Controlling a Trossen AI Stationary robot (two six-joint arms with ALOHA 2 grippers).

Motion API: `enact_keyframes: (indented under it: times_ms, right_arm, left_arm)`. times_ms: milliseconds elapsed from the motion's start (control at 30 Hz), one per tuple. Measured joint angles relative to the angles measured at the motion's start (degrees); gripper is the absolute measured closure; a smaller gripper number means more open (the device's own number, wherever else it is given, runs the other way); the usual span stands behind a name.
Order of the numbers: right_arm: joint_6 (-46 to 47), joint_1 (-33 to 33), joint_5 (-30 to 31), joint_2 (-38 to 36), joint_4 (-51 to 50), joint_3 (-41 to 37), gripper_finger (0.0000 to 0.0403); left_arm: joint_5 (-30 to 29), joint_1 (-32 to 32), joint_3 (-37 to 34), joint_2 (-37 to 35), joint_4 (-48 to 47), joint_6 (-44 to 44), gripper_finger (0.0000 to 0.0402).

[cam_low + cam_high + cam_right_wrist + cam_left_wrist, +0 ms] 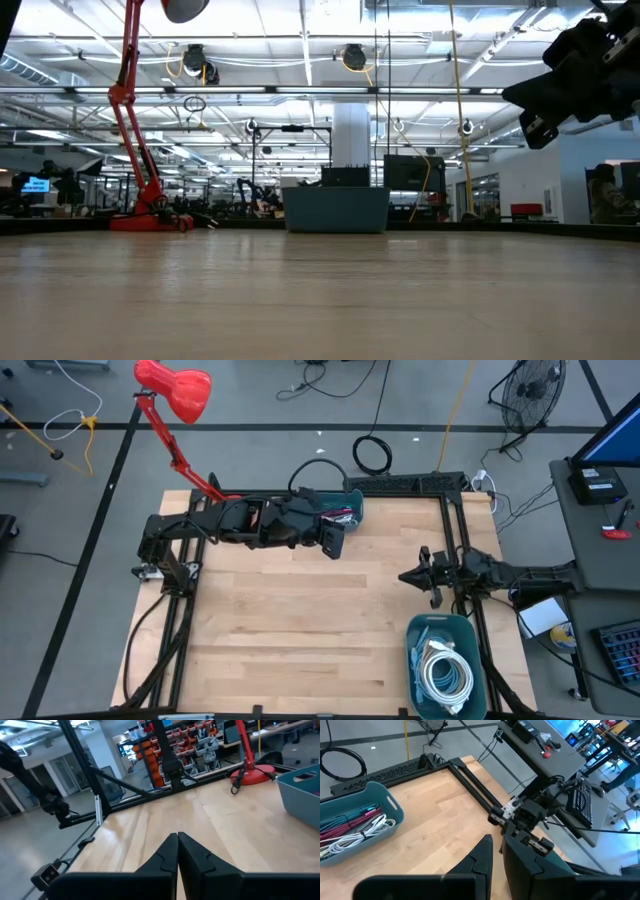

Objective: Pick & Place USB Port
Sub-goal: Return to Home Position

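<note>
Nearest, at the bench's (pixel 300 630) front right corner: near blue bin (pixel 445 622). White cable (pixel 445 675) lies inside it, wound in a loose oval coil of several loops that fills most of the floor. Its plug ends are too small to make out. Something paler and greyish sits at the bin's far end; cannot tell what.

Behind that bin, along the right edge: right gripper (pixel 404 576), raised off the wood and pointing toward the middle of the bench. Its own wrist view has the fingers (pixel 167 855) clenched tip to tip, nothing between them. From bench height only a dark lump of the right arm (pixel 585 65) shows, cut off by the frame's corner.

Middle of the bench: bare boards.

Farther back, left of centre: left arm folded up, left gripper (pixel 335 545) hanging above the wood. Fingers (pixel 480 857) drawn almost together, a sliver of gap, grasping nothing.

Back edge: far blue bin (pixel 335 210), half hidden under the left arm from above. The left wrist view looks into it: a tangle of white, red and teal braided cables (pixel 350 827), partly cut off at the frame's edge.

Back left corner: red lamp (pixel 175 388), base on the bench.
</note>
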Motion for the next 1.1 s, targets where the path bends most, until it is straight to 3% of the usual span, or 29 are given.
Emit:
enact_keyframes:
  times_ms: [267, 733, 967, 1100]
  right_arm:
    - [7.00, -0.14, 0.08, 0.61, 0.06, 0.00, 0.0403]
    - [5.93, -0.14, 1.73, 0.60, 0.54, -0.06, 0.0403]
    - [5.95, -0.14, 1.73, 0.60, 0.61, -0.07, 0.0403]
    - [5.95, -0.14, 1.72, -0.08, 0.61, -0.07, 0.0403]
  left_arm:
    - [-0.09, 0.09, 0.00, 0.00, 0.00, 1.15, 0.0360]
    - [-0.20, 1.14, 0.00, 0.00, 0.12, 3.58, 0.0360]
    - [0.34, 2.25, 0.02, 1.36, 0.26, 11.99, 0.0360]
    - [2.43, 3.27, 0.02, 2.16, 0.14, 11.96, 0.0360]
